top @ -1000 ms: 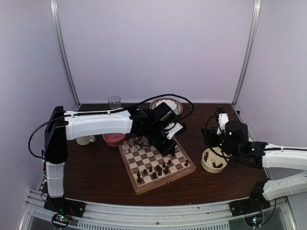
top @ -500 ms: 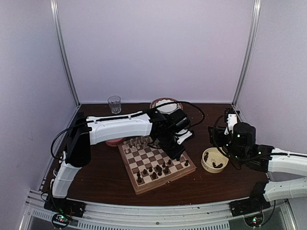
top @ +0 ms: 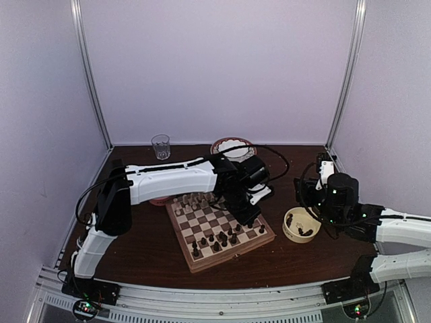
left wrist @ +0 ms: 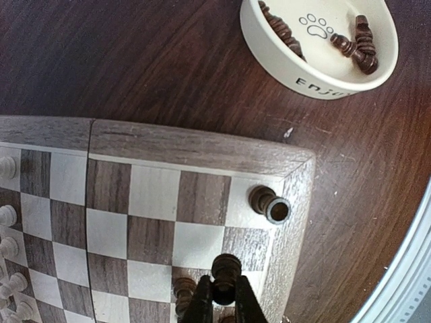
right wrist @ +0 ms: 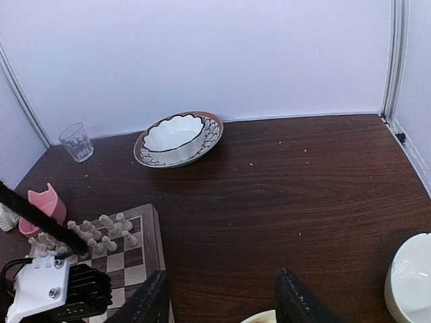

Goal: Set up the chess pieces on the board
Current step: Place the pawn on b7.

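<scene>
My left gripper (left wrist: 223, 296) is shut on a dark brown chess piece (left wrist: 226, 267) and holds it over the near right corner squares of the board (left wrist: 168, 141). A dark rook (left wrist: 269, 203) stands on the corner square and another dark piece (left wrist: 183, 289) stands just left of the jaws. In the top view the left gripper (top: 248, 217) is over the right side of the board (top: 190, 259), where several dark pieces (top: 219, 239) stand. More dark pieces (left wrist: 360, 47) lie in a cream bowl (left wrist: 300, 74). My right gripper (right wrist: 222, 306) is open and empty, above the far side of that bowl (top: 291, 232).
Cream-white chessmen (top: 195, 200) fill the board's far rows and also show in the right wrist view (right wrist: 101, 229). A patterned bowl (right wrist: 178, 138), a glass (right wrist: 75, 141) and a pink cup (right wrist: 44, 205) stand behind the board. A white cup (right wrist: 411, 282) is at the right.
My left arm has come down over the board's right side, carrying the dark piece. My right arm has shifted slightly right, away from the board.
</scene>
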